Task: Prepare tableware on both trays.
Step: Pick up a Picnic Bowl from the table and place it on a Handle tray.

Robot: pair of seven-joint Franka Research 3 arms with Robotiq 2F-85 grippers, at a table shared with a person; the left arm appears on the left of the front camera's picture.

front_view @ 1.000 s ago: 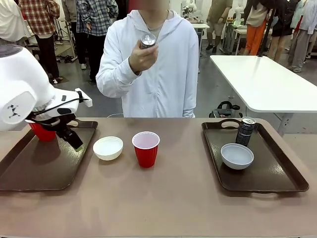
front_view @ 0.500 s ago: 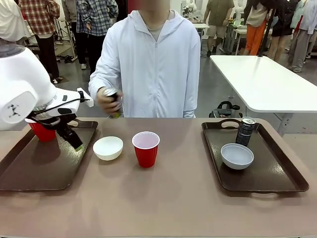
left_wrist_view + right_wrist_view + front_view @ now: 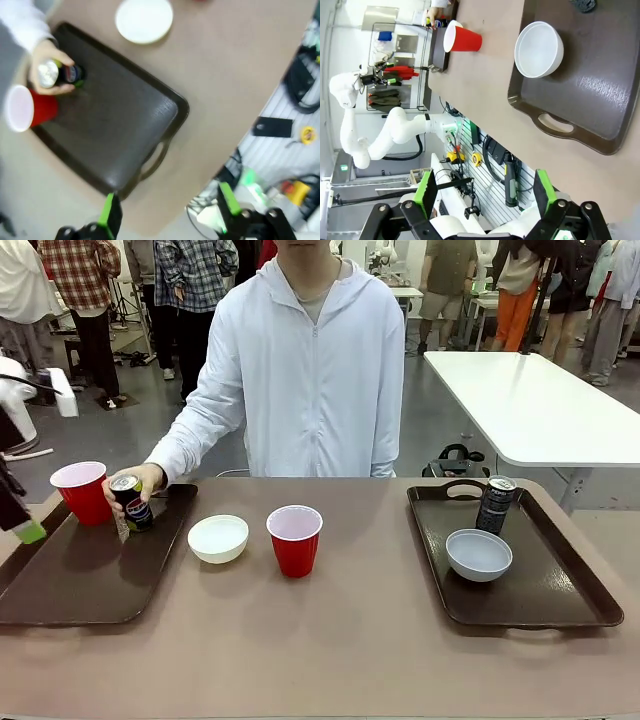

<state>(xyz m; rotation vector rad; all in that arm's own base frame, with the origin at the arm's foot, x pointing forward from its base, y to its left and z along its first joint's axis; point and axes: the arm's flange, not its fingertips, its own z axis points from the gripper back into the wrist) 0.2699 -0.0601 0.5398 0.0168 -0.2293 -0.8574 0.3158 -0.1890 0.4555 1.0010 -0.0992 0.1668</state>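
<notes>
Since a moment ago, the white left arm [image 3: 14, 400] has pulled back to the left, likely to make room. The person's hand [image 3: 135, 478] has brought a dark drink can [image 3: 131, 504] down onto the far end of the left dark brown plastic tray [image 3: 90, 585], just beside a red plastic cup [image 3: 82, 492]. Left jaws and right jaws are wide open and hold nothing. A small round white bowl [image 3: 218, 538] and a second red cup [image 3: 294, 540] wait on the table [image 3: 330, 660] between the trays.
</notes>
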